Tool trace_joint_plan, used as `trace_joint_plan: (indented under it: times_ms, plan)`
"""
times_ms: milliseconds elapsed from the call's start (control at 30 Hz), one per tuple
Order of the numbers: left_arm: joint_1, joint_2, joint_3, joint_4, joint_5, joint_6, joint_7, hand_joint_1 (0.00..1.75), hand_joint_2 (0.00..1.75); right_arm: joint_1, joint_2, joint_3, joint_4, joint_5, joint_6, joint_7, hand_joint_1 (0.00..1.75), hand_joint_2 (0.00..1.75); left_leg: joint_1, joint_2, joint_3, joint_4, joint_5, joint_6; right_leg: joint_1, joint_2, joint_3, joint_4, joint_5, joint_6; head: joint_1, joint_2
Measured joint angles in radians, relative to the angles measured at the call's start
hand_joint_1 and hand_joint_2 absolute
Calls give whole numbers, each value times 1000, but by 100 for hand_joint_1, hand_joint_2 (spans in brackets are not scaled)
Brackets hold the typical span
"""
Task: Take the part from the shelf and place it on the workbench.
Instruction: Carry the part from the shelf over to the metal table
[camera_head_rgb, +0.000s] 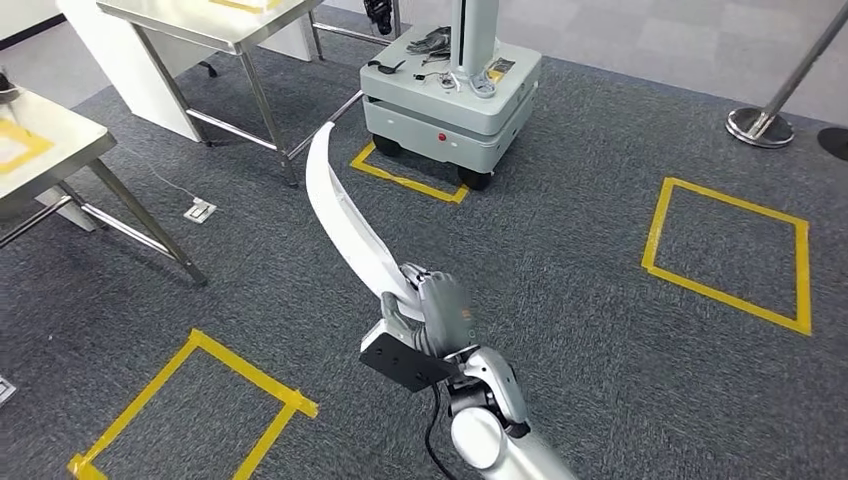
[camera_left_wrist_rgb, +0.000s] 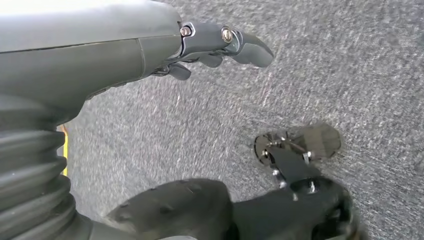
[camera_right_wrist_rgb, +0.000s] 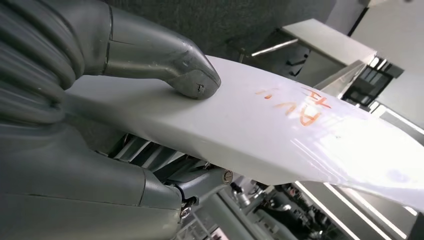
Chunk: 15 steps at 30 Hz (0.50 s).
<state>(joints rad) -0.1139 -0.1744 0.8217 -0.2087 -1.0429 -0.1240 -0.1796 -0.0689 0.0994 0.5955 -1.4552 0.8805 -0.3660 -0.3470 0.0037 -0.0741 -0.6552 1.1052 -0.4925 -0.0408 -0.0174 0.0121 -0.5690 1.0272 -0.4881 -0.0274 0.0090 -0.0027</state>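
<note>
In the head view, the right hand (camera_head_rgb: 435, 315) grips 1 end of the long, curved white part (camera_head_rgb: 345, 215), whose long axis runs up and away from the hand toward the steel workbench (camera_head_rgb: 215, 20) beyond its far tip. In the left wrist view, the left hand (camera_left_wrist_rgb: 220, 45) hangs over grey carpet (camera_left_wrist_rgb: 325, 75), fingers loosely curled and holding nothing. In the right wrist view, the thumb (camera_right_wrist_rgb: 185, 77) presses on the part's flat face left of the orange lettering (camera_right_wrist_rgb: 305, 107).

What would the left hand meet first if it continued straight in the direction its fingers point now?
Probably the grey carpet floor. In the left wrist view the left hand holds nothing, and only carpet lies beyond its fingers; depth is unclear.
</note>
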Motion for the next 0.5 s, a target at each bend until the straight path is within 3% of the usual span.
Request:
trace_joint_plan:
  times_ms: [33,67,100,133,167,200,267,333,400,433,500]
  plan:
    - [-2,-1,0,0,0,0,0,0,175,0,0,0,0,0,0,0,175,175,-1,34,-30,62,-34,-3,1,-14,1,-1,-1,-3,-3,0]
    - [-3,-1,0,0,0,0,0,0,175,0,0,0,1,0,0,0,175,175,0,53,-62,129,-66,-6,2,-30,1,-1,-2,-4,-4,0]
    - [-4,-1,0,0,0,0,1,0,175,0,0,0,2,0,0,0,175,175,1,62,-85,179,-84,-8,3,-45,1,-1,-3,-5,-4,0]
    - [-4,-1,0,0,0,0,3,0,175,0,0,0,2,0,0,0,175,175,3,66,-93,199,-84,-9,3,-60,2,-1,-5,-5,-4,0]
    - [-4,-1,0,0,0,0,5,0,175,-1,0,0,3,0,1,0,175,175,4,71,-78,176,-65,-10,3,-75,3,0,-7,-3,-4,0]
    - [-4,-1,0,0,0,0,6,0,175,-2,0,0,3,0,1,0,175,175,5,81,-46,118,-33,-10,3,-88,6,0,-9,-1,-4,0]
    - [-6,0,0,0,0,0,8,0,175,-4,0,0,3,0,1,0,175,175,2,126,29,-19,19,-2,6,-111,12,3,-17,8,-4,0]
    - [-7,0,0,0,0,0,8,0,175,-5,0,0,3,-1,1,0,175,175,-3,146,58,-74,32,13,11,-129,17,5,-23,19,-2,0]
    - [-6,0,0,0,1,0,8,0,175,-7,0,0,4,-3,1,-1,175,175,-4,122,57,-75,35,27,11,-148,21,2,-26,30,-1,0]
    - [-5,0,0,-1,1,0,8,0,175,-8,-1,0,4,-5,1,-2,175,175,-3,109,57,-78,37,33,9,-141,22,7,-32,36,0,0]
    - [-6,0,0,-1,1,0,8,0,175,-11,-1,0,5,-8,0,-4,175,175,3,86,61,-83,40,45,3,-90,-3,65,-67,45,3,0]
